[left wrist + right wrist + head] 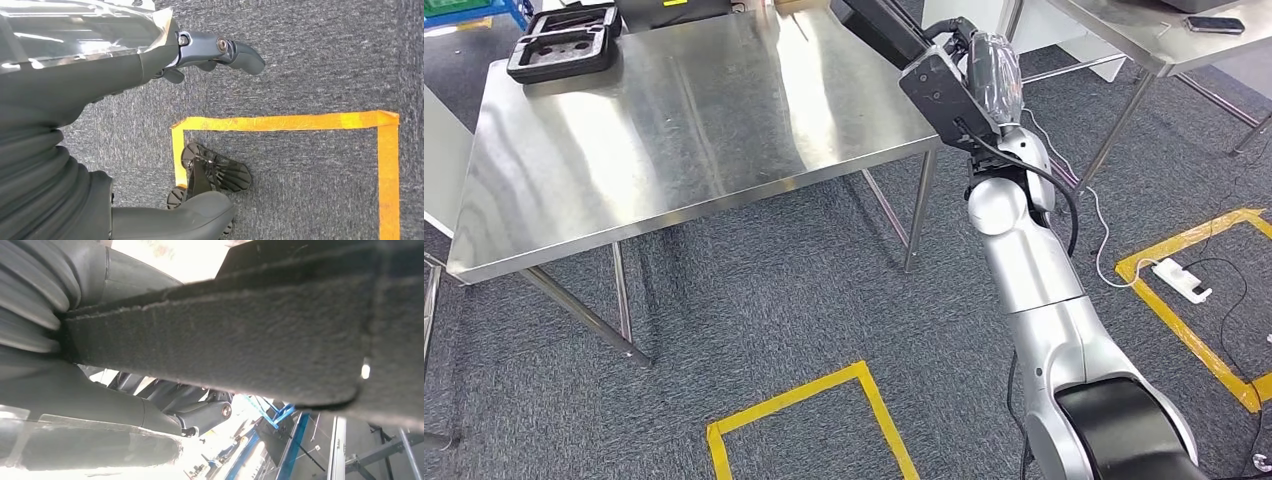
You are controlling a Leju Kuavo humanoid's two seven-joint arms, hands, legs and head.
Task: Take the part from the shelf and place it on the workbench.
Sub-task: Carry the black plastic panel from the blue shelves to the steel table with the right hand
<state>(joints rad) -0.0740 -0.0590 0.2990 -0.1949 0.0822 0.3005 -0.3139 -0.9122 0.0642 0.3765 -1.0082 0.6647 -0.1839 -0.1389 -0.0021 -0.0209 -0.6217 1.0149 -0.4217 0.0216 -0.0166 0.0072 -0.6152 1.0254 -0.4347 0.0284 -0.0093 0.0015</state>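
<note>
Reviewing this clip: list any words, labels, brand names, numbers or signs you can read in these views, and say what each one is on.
No readable text in any view.
Black part held by the right robot hand: plain dark surface, no label visible.
Black tray on the steel workbench: no marking legible.
Phone on the far table: too small to read.
Yellow floor tape: plain, unprinted.

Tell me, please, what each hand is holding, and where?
The right hand grips a black foam part at one end, its fingers wrapped round it. The left hand holds nothing.
</note>
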